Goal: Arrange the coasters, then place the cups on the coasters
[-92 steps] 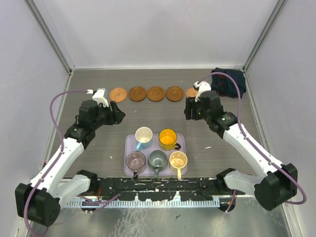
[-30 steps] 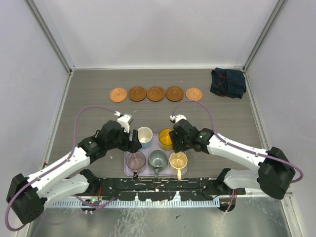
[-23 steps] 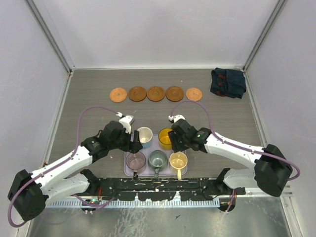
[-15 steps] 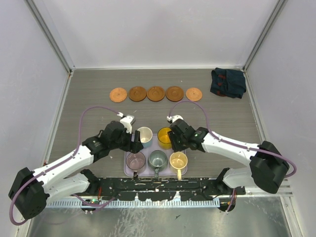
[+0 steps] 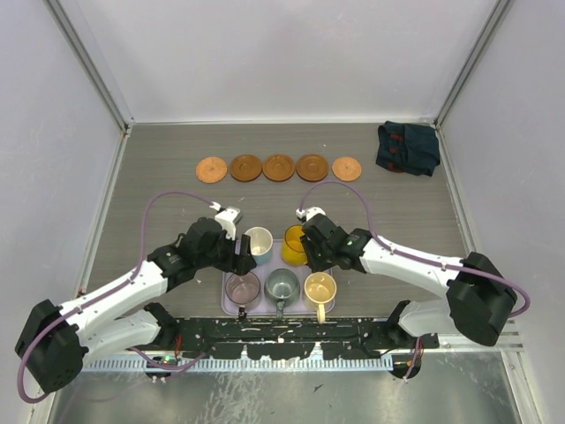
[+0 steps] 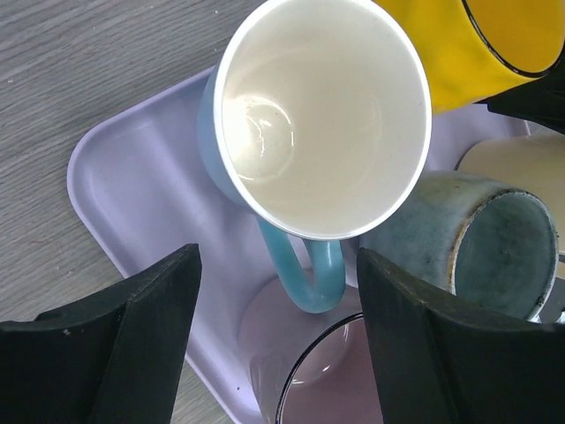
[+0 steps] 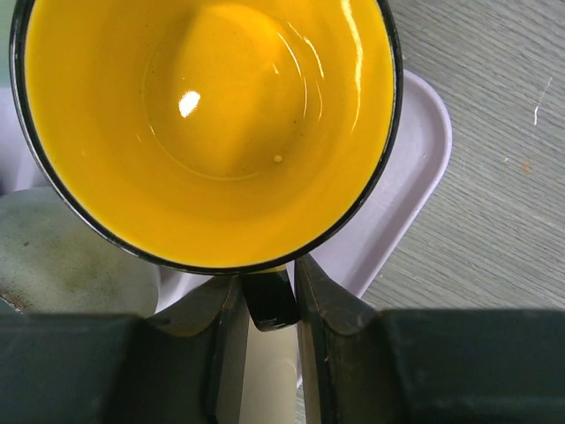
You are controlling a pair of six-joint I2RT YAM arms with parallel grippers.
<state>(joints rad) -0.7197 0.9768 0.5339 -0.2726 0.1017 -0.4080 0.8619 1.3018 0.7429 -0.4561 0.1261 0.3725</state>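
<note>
Lavender tray [image 6: 141, 203], dark blue cloth [image 5: 408, 147]

Five coasters [image 5: 278, 167] in a row

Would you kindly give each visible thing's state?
Coasters: five in a row, bare.
Light blue cup: upright on tray, ungripped.
Orange-yellow cup: handle pinched by right gripper.
Mauve cup, grey-green cup, cream cup: upright on tray.
Left gripper: open, straddling blue cup's handle.
Cloth: crumpled.
</note>
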